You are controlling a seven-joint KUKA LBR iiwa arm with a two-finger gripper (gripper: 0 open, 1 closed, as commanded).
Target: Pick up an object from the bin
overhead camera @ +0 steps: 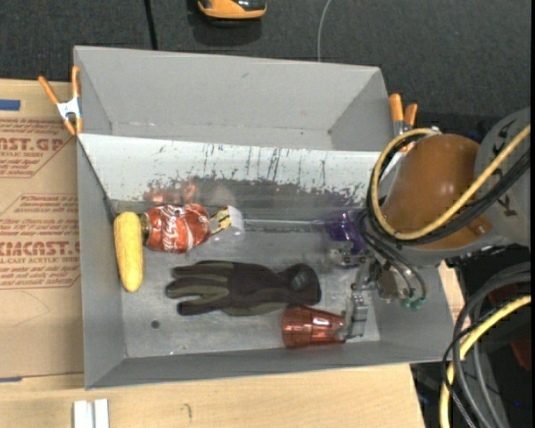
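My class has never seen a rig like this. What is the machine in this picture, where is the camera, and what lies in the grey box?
The machine is a robot arm with an orange cover, reaching in from the right. One camera looks down on a grey metal bin from above, slightly sideways. The arm's pincer is low in the near right corner, beside a reddish plastic cup lying on its side; whether it grips the cup cannot be told. Also in the bin: a dark glove, a plastic bottle with a red label, a yellow corn cob and a small purple thing.
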